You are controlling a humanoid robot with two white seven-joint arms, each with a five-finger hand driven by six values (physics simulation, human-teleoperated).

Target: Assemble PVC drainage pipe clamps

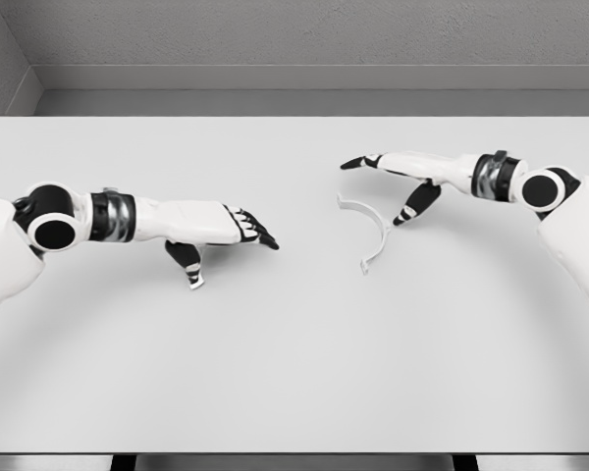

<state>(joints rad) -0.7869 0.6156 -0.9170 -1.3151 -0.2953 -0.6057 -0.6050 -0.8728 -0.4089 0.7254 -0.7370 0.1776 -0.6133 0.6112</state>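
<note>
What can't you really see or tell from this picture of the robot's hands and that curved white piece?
- Head view: a small white piece under the left hand, mostly hidden by the hand.
- Whether the right hand touches the curved clamp half: too close to tell.
- Both upper arms: cut off by the picture's edges.

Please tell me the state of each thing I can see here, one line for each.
White curved plastic clamp half: lying on the table, not held.
Small white piece: under the left hand, partly hidden.
Left hand: fingers extended, holding nothing.
Right hand: open, beside the clamp.
</note>
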